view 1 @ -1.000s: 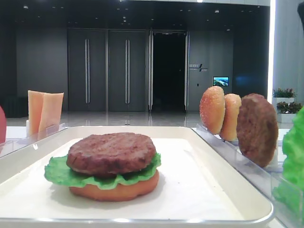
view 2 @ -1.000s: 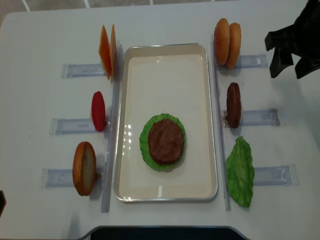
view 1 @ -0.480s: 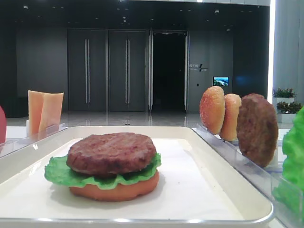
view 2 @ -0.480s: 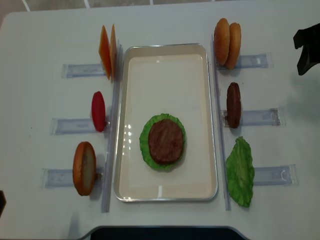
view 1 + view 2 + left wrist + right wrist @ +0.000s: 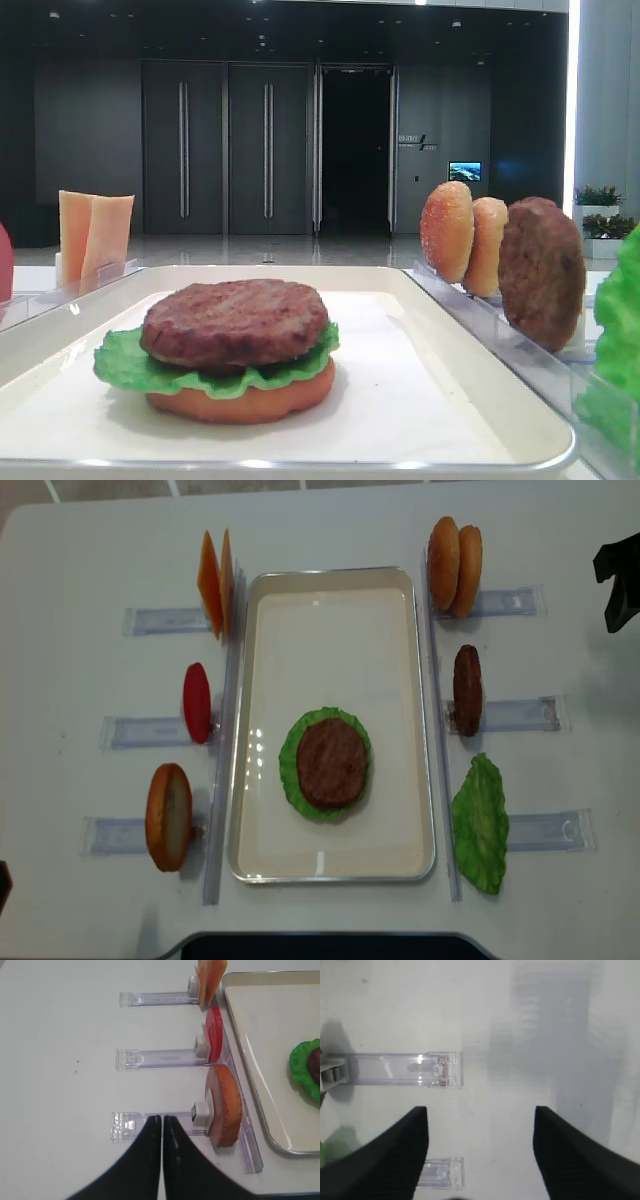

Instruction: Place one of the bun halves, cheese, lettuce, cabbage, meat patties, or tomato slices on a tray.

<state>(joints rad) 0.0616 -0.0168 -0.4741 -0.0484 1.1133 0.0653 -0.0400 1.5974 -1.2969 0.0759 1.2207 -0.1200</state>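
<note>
On the cream tray [image 5: 330,573] sits a stack: a flat bun half [image 5: 240,400], lettuce [image 5: 290,765] and a meat patty [image 5: 331,763] on top. Left racks hold cheese [image 5: 215,580], a tomato slice [image 5: 197,702] and a bun half [image 5: 168,816]. Right racks hold two bun halves [image 5: 455,566], a patty [image 5: 467,690] and lettuce [image 5: 481,822]. No separate cabbage shows. My right gripper [image 5: 480,1110] hangs open and empty over bare table at the far right edge [image 5: 618,585]. My left gripper [image 5: 161,1118] is shut and empty, just left of the near bun half [image 5: 227,1105].
Clear plastic racks [image 5: 515,714] stick out on both sides of the tray. One rack end [image 5: 402,1069] lies ahead of the right gripper and another [image 5: 440,1172] beneath it. White table surrounds everything; its near edge [image 5: 320,938] is dark.
The right gripper has drawn away to the right, from near the bun rack to the table's right edge. The left arm and the food have not moved.
</note>
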